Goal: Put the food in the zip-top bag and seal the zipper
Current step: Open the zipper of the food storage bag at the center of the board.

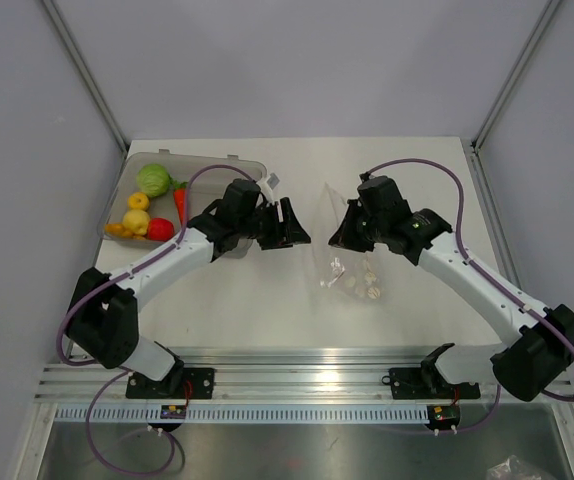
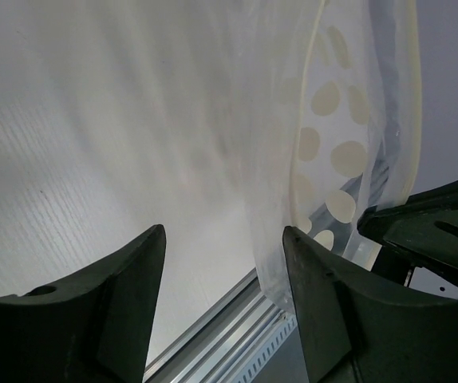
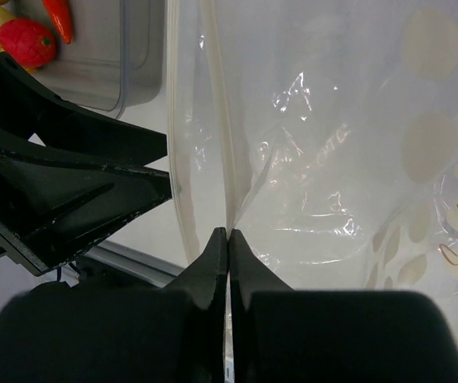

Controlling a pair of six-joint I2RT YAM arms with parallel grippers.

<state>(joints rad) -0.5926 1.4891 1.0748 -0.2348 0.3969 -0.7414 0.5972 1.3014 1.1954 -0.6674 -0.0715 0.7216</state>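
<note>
The food lies in a grey bin at the back left: a green ball, an orange carrot, a red piece and yellow pieces. The clear dotted zip-top bag hangs mid-table, lifted at its mouth. My right gripper is shut on the bag's mouth edge, pinching one zipper strip. My left gripper stands open beside the bag's other lip, which brushes the inner face of its right finger. In the top view the left gripper faces the right gripper.
An aluminium rail runs along the near table edge, by the arm bases. Grey walls close off the left, the back and the right. White tabletop shows between the arms and in front of the bag.
</note>
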